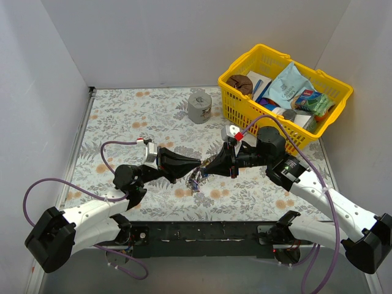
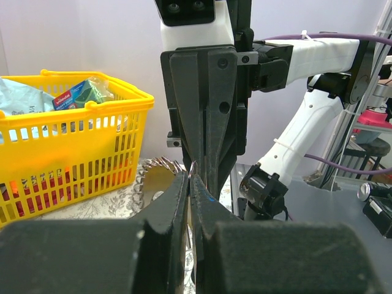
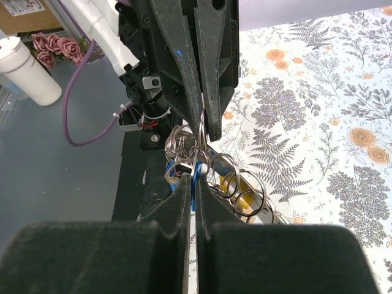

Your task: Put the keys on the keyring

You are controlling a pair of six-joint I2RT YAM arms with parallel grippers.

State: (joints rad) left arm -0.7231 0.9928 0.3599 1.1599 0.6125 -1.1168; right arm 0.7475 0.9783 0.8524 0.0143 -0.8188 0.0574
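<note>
1. The left gripper (image 1: 196, 163) is being shown in front of the grey can (image 1: 199, 107) and slightly to its left. Its jaws are being pressed tight on a thin edge of the keyring (image 2: 160, 163), apparently to steady the ring while leaving its loops free.
2. The keyring is being suspended in front of the can, between the two sets of fingertips. In the right wrist view its grey wire loops are being seen hanging below the pinch.
3. The keys (image 1: 196, 180) are being carried as a small bunch under the ring, nearer than the can. They are not touching the table (image 1: 122, 116).
4. The right gripper (image 1: 206, 166) is being presented nose to nose with the left one, in front of the can and slightly to its right. Its jaws are being held together, but whether a key or the ring is being nipped cannot be told. The opposed grip is judged to be serving to work a key along the ring.
5. The yellow basket (image 1: 244, 60) is being shown to the right of the can and is not being used.
</note>
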